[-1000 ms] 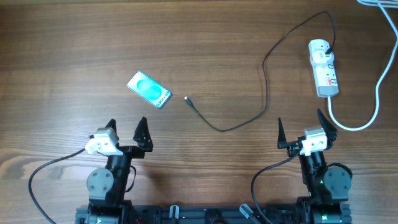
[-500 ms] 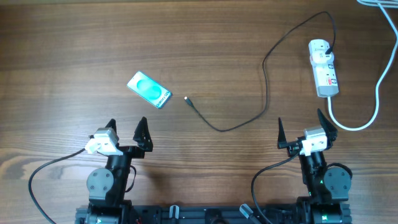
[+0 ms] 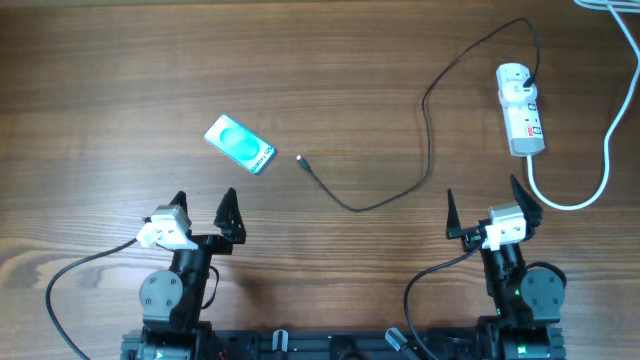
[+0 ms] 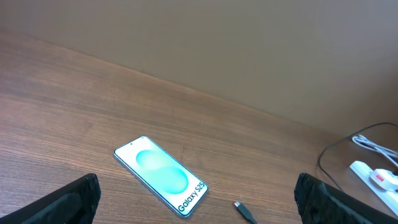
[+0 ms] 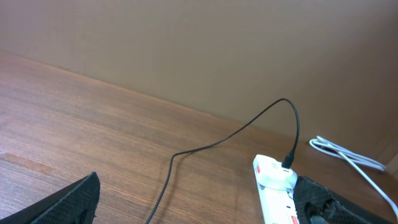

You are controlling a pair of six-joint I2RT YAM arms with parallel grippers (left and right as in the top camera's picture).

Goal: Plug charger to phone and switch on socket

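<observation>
— Hovering at six o'clock, left gripper (image 3: 203, 195) and right gripper (image 3: 482, 190) both spread wide, empty, ready to reach.
— Phone (image 3: 239, 144) at ten, charger (image 3: 301, 158) tip near it, a short carry; socket (image 3: 521, 122) far at two.

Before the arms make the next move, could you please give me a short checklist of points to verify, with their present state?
1. The left gripper is open and empty: ok.
2. The right gripper is open and empty: ok.
3. The phone lies flat, face up, nothing on it: ok.
4. The plug tip of the charger lies free beside the phone, not touching it: ok.
5. The charger's other end sits in the socket: ok.
6. Position of the socket's switch: cannot tell.
</observation>
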